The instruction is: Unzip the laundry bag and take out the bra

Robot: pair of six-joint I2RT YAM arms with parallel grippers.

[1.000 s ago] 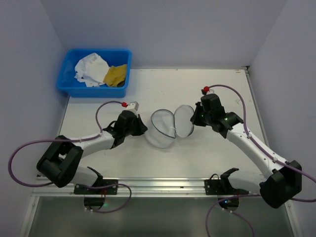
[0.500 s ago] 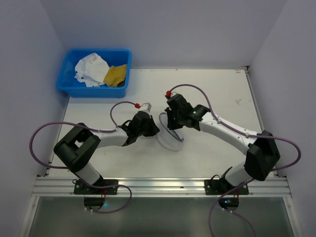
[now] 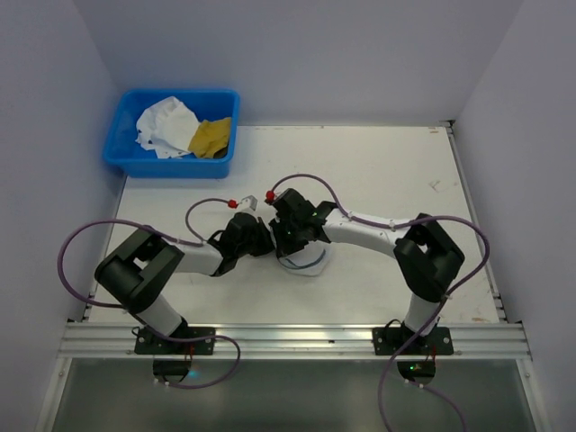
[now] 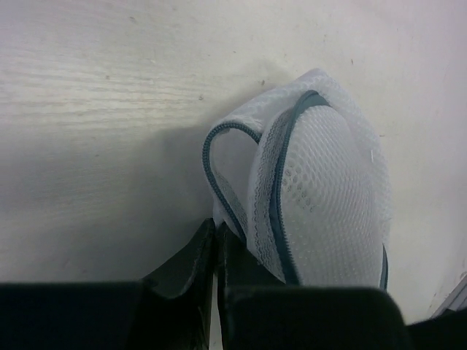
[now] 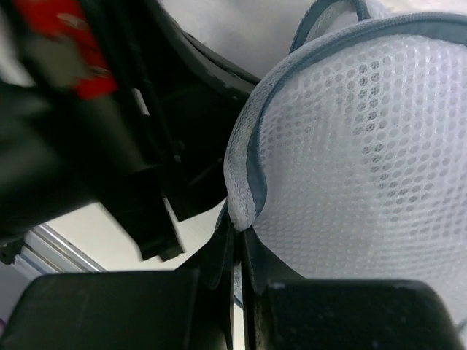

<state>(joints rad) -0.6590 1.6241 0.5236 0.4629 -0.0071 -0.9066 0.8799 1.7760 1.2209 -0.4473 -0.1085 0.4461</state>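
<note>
My left pincer [image 4: 217,235] is clamped on the laundry bag's [image 4: 321,189] rim, mid-desk [image 3: 405,162] toward the near edge; right pincer [image 5: 235,235] pinches the zipper seam [image 5: 252,175]; presumably one anchors while other unzips; bra unseen.

Robotics lab cell: bare pale walls [image 3: 297,54] box in a white table [image 3: 396,162], aluminium mounting rail [image 3: 288,335] along the bottom.

White table [image 3: 405,171] bears a blue tub [image 3: 171,165] far left, mesh laundry bag [image 3: 309,262] at centre
</note>
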